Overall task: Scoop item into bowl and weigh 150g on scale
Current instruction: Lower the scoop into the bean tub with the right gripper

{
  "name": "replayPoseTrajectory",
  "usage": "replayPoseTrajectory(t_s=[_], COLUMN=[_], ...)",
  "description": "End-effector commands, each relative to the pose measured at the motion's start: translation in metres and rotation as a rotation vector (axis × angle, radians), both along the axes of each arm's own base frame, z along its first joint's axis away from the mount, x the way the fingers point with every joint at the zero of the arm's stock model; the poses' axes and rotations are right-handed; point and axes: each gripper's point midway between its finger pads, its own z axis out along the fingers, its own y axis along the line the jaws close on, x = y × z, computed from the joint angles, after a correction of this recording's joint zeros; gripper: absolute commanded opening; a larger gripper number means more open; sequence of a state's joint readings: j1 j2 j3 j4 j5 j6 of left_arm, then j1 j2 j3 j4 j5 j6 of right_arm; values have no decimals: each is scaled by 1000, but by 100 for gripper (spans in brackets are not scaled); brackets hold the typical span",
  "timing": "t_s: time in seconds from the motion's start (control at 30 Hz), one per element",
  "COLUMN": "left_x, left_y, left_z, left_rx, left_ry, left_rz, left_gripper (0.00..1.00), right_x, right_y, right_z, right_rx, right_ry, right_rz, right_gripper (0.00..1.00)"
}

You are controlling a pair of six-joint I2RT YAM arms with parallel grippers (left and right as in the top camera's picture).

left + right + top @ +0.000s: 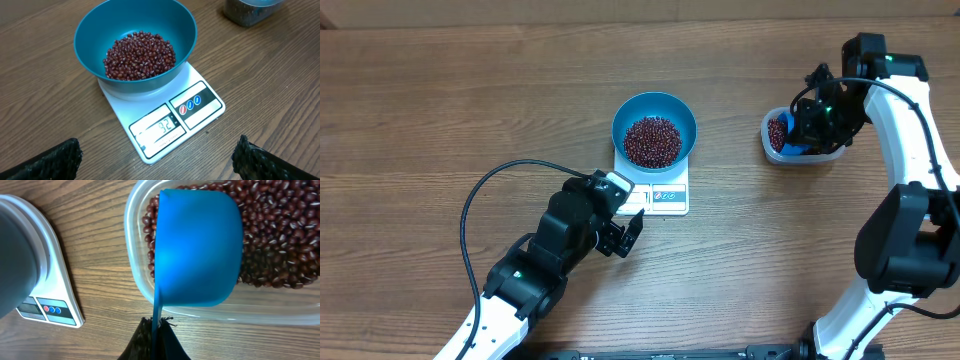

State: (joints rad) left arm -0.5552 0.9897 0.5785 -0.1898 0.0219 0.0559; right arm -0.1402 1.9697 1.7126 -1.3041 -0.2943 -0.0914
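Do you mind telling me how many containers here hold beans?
2: the blue bowl on the scale in the middle, and the clear tub at the right. The scoop over the tub shows only its underside, so it may hold some too.

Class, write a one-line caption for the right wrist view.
Right fingers grip a blue scoop over beans in a clear tub, scale nearby.

Blue bowl (100, 30), blue scoop (200, 245), maroon beans (140, 55), white scale (197, 80) (brown wood-grain table (40, 100)).
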Motion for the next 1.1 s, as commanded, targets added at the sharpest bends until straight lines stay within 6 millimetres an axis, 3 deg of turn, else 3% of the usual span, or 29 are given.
replayPoseTrajectory(t_s=[0.0,0.17,0.57,1.07], left_x=[2,3,2,2], left_y=[3,3,3,3], left_z=[-1,-1,-2,-1], left_rx=[15,15,15,15], left_ry=[-6,-6,-5,-6], left_rz=[9,9,9,9], left_gripper=[100,100,100,100], right_x=[0,-2,-2,-9], right_y=[-2,-18,-30,-43], right_z=[16,15,12,34], right_rx=[57,60,65,313], right_ry=[-40,-35,-40,-115], right_rz=[-14,-54,-84,-98], right_gripper=[4,4,4,4])
